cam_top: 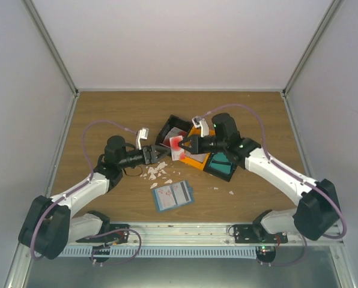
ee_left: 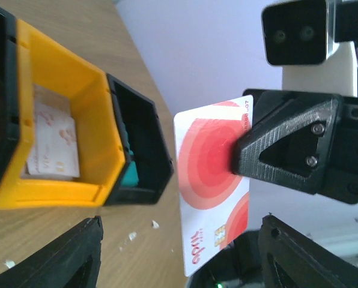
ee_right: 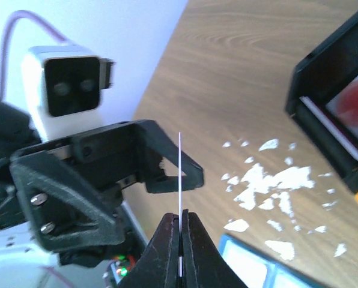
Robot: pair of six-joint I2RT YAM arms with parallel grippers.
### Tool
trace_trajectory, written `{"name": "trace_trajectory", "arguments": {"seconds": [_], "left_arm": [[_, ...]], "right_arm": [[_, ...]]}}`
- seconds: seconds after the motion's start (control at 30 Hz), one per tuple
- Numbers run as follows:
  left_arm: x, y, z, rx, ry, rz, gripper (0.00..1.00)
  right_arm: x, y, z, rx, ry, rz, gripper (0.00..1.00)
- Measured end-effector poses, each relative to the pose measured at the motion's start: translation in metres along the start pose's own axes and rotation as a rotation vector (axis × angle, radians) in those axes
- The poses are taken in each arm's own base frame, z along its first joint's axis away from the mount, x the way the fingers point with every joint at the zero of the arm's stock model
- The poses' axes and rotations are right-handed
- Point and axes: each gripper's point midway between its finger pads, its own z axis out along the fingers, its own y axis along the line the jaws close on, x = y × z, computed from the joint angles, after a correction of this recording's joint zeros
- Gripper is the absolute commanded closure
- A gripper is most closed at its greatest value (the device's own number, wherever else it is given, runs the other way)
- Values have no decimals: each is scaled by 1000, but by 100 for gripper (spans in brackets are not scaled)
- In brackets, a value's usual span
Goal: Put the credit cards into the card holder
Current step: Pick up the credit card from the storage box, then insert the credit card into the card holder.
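The card [ee_left: 206, 180] pinched in the right claw [ee_left: 239, 161] bears the only print close to legible. Near its lower edge, turned sideways in the left wrist view, runs a short red word in lower-case letters, but they cannot be made out for sure. Along the upper right edge sits a tiny line of dark digits that seems to end in 07; the rest is too small. A second card [ee_left: 53, 147] in the yellow bin [ee_left: 65, 78] shows faint pinkish print, unreadable. The holder [cam_top: 172, 196] on the tabletop [cam_top: 107, 108] has small marks on its pale inner pockets, too small to read from above.
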Motion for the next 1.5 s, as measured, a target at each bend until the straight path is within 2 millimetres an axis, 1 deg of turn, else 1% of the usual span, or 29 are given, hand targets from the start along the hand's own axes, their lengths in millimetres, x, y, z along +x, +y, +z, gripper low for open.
{"name": "trace_trajectory", "arguments": {"seconds": [0.03,0.13,0.2,0.27,0.33,0.43,0.57,0.67,0.7,0.77,0.8,0.83,0.87,0.97,1.07,1.13,1.27,1.4,1.5], "left_arm": [[4,-4,-1,24,15,-7,36],[22,-8,-4,81,62,-50,54],[34,-8,-6,102,88,-89,60],[44,-10,-7,121,114,-114,62],[49,-16,-7,140,126,-121,64],[48,-24,-8,166,125,-116,69],[49,-30,-9,189,127,-114,82],[52,-35,-7,209,141,-115,98],[54,-36,-6,215,148,-120,100],[56,-38,-6,226,153,-111,100],[58,-38,-6,227,156,-112,100],[60,-36,-6,223,157,-114,100],[63,-33,-6,213,157,-118,100],[71,-17,-9,143,143,-146,100],[80,2,-17,47,103,-172,100],[91,15,-25,-17,73,-192,100],[118,40,-37,-116,49,-237,100],[145,59,-41,-191,60,-289,100],[160,67,-41,-226,79,-323,100]], "right_arm": [[4,5,-3,-32,2,7,100],[14,18,-9,-123,5,21,99],[20,24,-11,-177,12,32,100],[26,25,-11,-208,22,44,100],[33,25,-9,-232,37,57,99],[41,25,-8,-262,58,68,99],[48,28,-8,-300,74,72,100],[52,29,-8,-318,82,78,98],[53,29,-8,-321,85,78,94],[56,24,-7,-313,89,88,75],[57,22,-6,-307,92,95,68],[59,21,-6,-300,93,83,62],[60,19,-5,-289,92,78,59],[62,6,-4,-208,73,55,55],[64,-16,-5,-55,28,16,53],[72,-27,-3,56,20,-16,52],[114,-45,9,256,101,-87,53],[159,-78,21,449,233,-134,54],[188,-98,24,551,325,-163,55]]}}
